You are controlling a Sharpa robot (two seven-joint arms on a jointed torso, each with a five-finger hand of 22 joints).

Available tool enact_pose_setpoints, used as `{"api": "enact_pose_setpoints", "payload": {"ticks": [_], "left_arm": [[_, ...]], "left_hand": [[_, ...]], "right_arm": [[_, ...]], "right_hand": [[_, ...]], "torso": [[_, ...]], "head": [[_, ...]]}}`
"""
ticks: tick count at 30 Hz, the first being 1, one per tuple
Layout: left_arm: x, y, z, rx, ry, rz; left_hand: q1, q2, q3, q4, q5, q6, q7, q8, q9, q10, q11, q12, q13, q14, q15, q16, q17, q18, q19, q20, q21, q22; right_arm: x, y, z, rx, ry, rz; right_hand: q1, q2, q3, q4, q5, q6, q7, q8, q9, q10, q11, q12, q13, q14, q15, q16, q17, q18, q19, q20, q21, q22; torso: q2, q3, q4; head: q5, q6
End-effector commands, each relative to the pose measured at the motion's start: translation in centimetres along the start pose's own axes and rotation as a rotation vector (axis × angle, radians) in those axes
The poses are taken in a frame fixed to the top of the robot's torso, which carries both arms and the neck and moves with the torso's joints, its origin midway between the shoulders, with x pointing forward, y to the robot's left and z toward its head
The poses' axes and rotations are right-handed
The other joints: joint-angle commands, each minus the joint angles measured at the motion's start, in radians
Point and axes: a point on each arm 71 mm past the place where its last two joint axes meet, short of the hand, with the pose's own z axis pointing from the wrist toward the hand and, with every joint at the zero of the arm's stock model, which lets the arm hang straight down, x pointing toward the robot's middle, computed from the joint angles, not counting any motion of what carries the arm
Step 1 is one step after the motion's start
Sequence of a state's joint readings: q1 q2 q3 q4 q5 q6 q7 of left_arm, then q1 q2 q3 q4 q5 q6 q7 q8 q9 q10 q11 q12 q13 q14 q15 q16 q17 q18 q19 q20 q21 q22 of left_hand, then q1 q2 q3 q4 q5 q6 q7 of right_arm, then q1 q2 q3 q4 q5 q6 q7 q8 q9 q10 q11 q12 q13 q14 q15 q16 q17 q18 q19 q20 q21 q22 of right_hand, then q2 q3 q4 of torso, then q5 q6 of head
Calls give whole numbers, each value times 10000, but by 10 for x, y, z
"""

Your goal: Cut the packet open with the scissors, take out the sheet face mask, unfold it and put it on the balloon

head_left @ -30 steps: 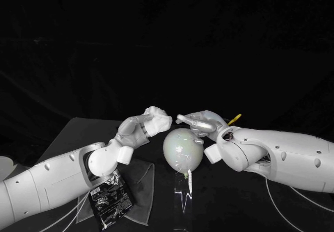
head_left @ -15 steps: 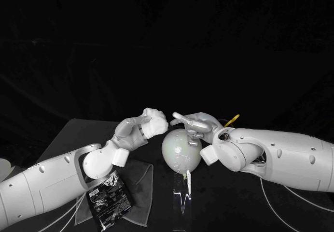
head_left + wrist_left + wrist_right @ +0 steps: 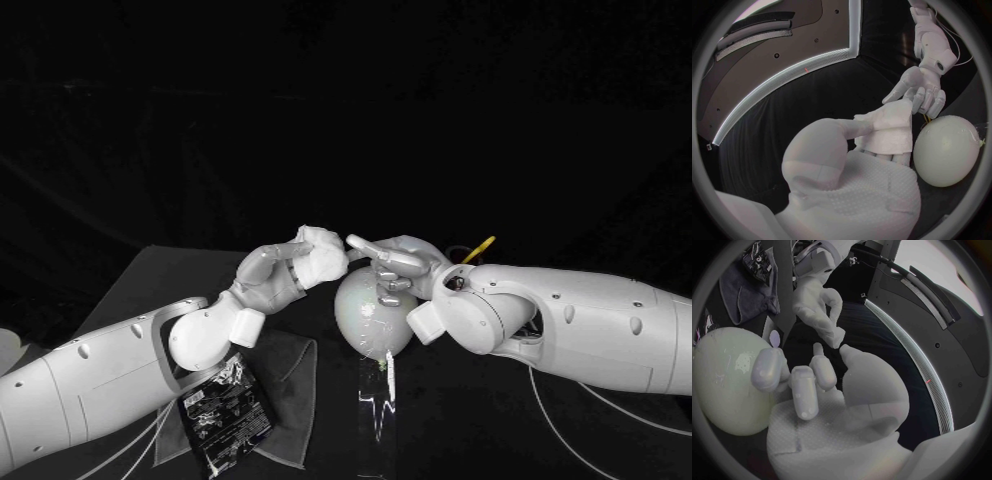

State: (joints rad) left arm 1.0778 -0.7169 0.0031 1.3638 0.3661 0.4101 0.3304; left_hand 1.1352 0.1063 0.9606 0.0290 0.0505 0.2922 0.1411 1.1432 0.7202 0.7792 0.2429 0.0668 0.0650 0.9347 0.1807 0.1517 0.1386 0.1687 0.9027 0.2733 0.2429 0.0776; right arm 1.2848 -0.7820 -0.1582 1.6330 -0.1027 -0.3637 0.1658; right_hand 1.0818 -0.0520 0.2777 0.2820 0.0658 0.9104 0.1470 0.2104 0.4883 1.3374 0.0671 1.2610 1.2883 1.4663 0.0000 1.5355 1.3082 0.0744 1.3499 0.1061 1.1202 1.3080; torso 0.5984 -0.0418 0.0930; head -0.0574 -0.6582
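My left hand (image 3: 278, 272) holds the folded white sheet mask (image 3: 320, 256) up above the table, just left of the pale balloon (image 3: 371, 312). In the left wrist view the mask (image 3: 889, 132) sticks up out of the left hand (image 3: 861, 170), with the balloon (image 3: 948, 150) beside it. My right hand (image 3: 392, 258) hovers over the balloon's top, fingers apart, one fingertip reaching the mask's edge. The right hand (image 3: 811, 385) holds nothing, and the balloon (image 3: 729, 385) lies under its fingers. The black packet (image 3: 224, 408) lies on the table below my left arm.
A grey cloth (image 3: 299, 385) lies under the packet. The balloon stands on a clear stand (image 3: 376, 410). A yellow scissors handle (image 3: 482, 247) pokes up behind my right wrist.
My right hand has moved left over the balloon until its fingers meet the mask. My left hand has shifted slightly left with the mask.
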Motion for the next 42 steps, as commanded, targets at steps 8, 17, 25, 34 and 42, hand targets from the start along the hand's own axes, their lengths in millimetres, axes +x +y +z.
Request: {"api": "enact_pose_setpoints", "payload": {"ticks": [8, 17, 25, 34, 42], "left_arm": [[4, 0, 0, -199, 320, -28], [2, 1, 0, -318, 227, 52], [2, 1, 0, -342, 148, 91], [0, 0, 0, -333, 24, 143], [-2, 0, -1, -354, -50, 198]], "left_hand": [[-92, -23, 75, -17, -24, -25, 1551, 53, 28, 79, -29, 79, 15, 113, -17, 45, 15, 157, 109, -40, 37, -17], [-97, -50, 99, -33, -24, -2, 1548, 67, 39, 114, -37, 90, 16, 149, -30, 55, 22, 159, 158, -56, 46, -23], [-98, -60, 105, -38, -25, 6, 1547, 71, 41, 125, -39, 93, 16, 161, -34, 59, 25, 158, 172, -60, 48, -26], [-100, -68, 109, -41, -25, 13, 1545, 74, 43, 134, -42, 96, 16, 174, -38, 64, 27, 158, 183, -64, 49, -27], [-102, -82, 114, -46, -24, 25, 1543, 77, 44, 149, -46, 101, 16, 189, -42, 68, 31, 157, 197, -69, 50, -31]], "right_arm": [[1, 4, 1, -403, 4, 311], [3, 7, 2, -639, 68, 414], [6, 7, 2, -644, 264, 436], [7, 8, 1, -659, 290, 424], [6, 8, 0, -697, 205, 452]], "right_hand": [[945, 169, -47, -310, -101, 157, -14, -45, -75, 247, -13, 279, 209, 803, -4, 108, 1828, 133, 130, 9, 242, 1461], [1703, 303, 202, -767, -134, 284, -42, -78, -148, 378, -47, 460, 363, 830, -33, 134, 1909, 111, 189, -13, 362, 1492], [1890, 290, 295, -922, -128, 358, -64, -75, -169, 435, -66, 536, 433, 846, -47, 149, 1960, 104, 210, -25, 404, 1503], [1948, 280, 339, -985, -127, 458, -99, -48, -177, 475, -93, 580, 472, 851, -65, 153, 1970, 96, 235, -37, 450, 1515], [2456, 348, 772, -1503, -156, 835, -289, 125, -152, 626, -266, 722, 604, 895, -216, 191, 2097, 59, 357, -153, 673, 1572]], "torso": [[1, 9, -5], [-1, 6, -6], [0, 1, -1], [0, 4, 0], [2, 6, -6]], "head": [[-11, -19], [-17, -30], [-13, -32], [-2, -43], [-7, -55]]}}
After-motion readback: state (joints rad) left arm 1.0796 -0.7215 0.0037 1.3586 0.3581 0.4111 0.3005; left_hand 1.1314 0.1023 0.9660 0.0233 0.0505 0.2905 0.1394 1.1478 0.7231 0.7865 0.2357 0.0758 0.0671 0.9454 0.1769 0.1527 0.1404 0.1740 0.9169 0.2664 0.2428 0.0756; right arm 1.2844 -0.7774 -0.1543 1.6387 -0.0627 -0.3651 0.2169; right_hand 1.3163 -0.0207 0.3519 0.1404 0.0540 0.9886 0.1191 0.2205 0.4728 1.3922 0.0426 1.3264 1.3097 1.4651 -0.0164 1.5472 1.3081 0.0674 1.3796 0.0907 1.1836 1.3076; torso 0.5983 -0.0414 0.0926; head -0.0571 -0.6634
